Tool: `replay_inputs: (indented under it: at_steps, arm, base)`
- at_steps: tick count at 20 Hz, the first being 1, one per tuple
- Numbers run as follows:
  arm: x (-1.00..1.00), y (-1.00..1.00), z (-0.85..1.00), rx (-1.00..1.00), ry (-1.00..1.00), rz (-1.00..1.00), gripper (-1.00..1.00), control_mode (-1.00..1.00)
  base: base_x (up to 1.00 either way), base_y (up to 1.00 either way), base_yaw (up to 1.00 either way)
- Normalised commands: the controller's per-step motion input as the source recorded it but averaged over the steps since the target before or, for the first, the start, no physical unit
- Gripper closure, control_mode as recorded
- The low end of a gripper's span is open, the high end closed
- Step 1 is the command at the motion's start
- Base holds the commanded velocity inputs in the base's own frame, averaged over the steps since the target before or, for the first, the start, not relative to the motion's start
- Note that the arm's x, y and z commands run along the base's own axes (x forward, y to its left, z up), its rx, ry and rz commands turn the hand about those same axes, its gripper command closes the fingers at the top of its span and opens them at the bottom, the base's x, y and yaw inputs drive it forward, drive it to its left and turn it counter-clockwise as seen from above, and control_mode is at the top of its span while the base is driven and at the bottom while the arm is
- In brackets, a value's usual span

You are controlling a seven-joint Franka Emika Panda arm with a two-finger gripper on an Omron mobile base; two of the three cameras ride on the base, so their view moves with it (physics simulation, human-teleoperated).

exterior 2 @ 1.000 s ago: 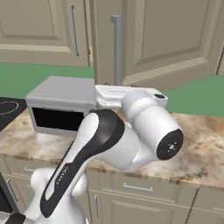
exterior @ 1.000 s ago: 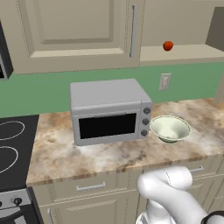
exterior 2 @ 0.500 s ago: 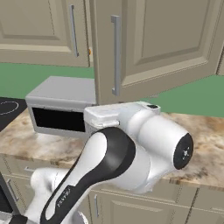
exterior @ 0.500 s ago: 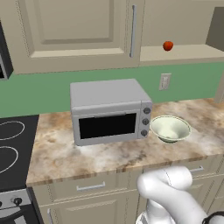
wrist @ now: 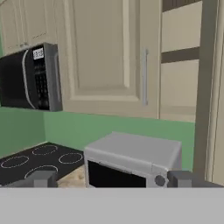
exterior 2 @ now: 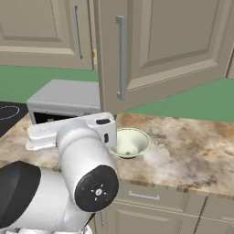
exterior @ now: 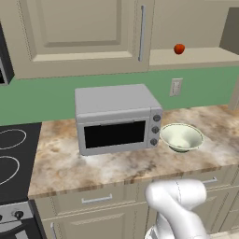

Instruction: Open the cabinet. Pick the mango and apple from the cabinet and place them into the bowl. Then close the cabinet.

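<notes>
the wide beige wall cabinet [exterior: 84, 32] has its right door swung open, the small red-orange apple [exterior: 179, 48] sits on its shelf, the pale cream bowl [exterior: 181, 137] on the table is empty (mango unseen), and the claw [wrist: 111, 179] is spread wide, holding nothing.

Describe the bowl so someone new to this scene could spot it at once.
Start at the grey microwave on the speckled stone counter. Just to its right, below the opened side of the wall cabinet, sits the bowl. It is round, pale cream with a greenish tint, empty, and the only dish there.
</notes>
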Motion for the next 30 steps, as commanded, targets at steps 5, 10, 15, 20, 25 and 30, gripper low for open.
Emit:
replay_inputs:
  at_steps: [5, 10, 15, 20, 25, 30]
  arm:
    - [-0.87, 0.53, 0.0, -0.02, -0.26, -0.49, -1.0, -1.0]
    - [-0.19, 0.68, 0.09, -0.03, -0.22, -0.52, -1.0, -1.0]
    - [0.07, 0.2, 0.19, -0.01, 0.0, -0.05, -1.0, -1.0]
    - [0.54, 0.0, 0.0, 0.0, 0.0, 0.0, -1.0, -1.0]
    - [0.88, 0.01, 0.0, 0.0, 0.03, -0.1, -1.0, -1.0]
    - [0.82, 0.12, 0.0, -0.01, 0.0, -0.29, -1.0, -1.0]
  base:
    - [0.0, 0.0, 0.0]
    - [0.0, 0.0, 0.0]
    - [0.0, 0.0, 0.0]
    - [0.0, 0.0, 0.0]
    - [0.0, 0.0, 0.0]
    - [0.0, 0.0, 0.0]
